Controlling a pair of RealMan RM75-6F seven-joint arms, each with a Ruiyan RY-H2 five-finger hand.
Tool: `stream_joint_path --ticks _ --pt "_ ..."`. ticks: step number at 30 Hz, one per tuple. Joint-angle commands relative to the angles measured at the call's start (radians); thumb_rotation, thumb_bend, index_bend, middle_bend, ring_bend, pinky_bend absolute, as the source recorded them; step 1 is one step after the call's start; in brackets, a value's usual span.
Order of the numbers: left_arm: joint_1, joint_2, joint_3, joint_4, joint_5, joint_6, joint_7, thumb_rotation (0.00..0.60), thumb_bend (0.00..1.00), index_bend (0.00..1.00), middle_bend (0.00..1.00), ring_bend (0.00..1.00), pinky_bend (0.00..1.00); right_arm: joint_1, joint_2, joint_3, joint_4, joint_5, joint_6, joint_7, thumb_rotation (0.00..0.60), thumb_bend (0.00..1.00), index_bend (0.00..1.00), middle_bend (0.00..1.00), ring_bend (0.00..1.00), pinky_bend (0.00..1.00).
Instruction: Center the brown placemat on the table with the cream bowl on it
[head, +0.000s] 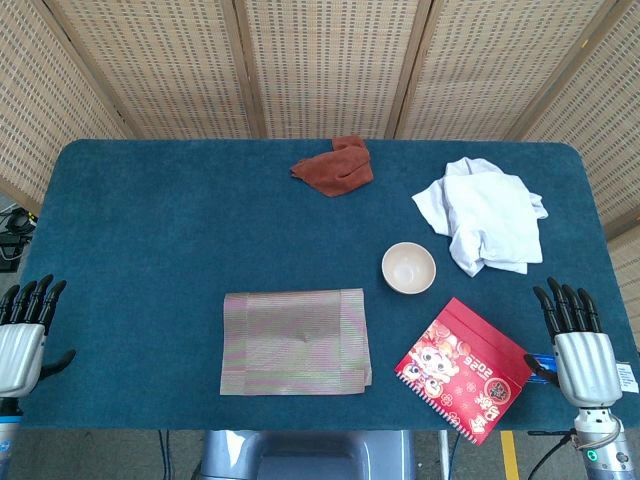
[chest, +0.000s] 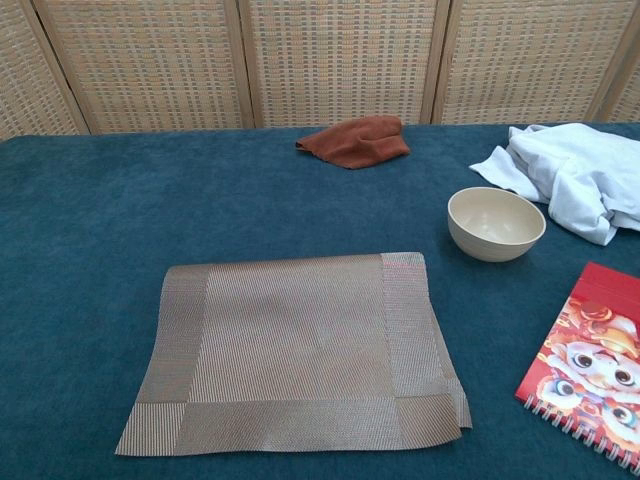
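Both hands empty w/ fingers spread: left hand at table edge, right hand opposite. Placemat lies betw. them, nearer left; bowl sits off mat, up-left of right hand, notebook just beside it.

bright, even light, soft shadows, both views sharp.

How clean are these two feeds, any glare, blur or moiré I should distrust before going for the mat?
Head view: even light, soft shadows, sharp; the brown placemat shows pink-green moiré banding, a camera artefact. Chest view: the mat's weave reads truer, the cream bowl is crisp with no glare, and the frame's edge crops the red notebook.
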Motion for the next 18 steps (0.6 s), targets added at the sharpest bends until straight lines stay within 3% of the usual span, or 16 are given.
stream_joint_path --ticks 1,18 --pt "0.0 -0.001 0.0 0.001 0.001 0.0 -0.002 0.6 0.15 0.0 0.0 0.0 0.0 -0.001 0.0 -0.001 -0.001 -0.001 0.001 -0.001 0.6 0.15 0.04 0.0 0.0 0.0" --pt "-0.006 -0.004 0.005 -0.003 0.01 -0.012 0.004 0.6 0.15 0.0 0.0 0.0 0.0 0.0 -0.006 -0.004 -0.006 0.002 -0.011 -0.014 0.6 0.15 0.03 0.0 0.0 0.0"
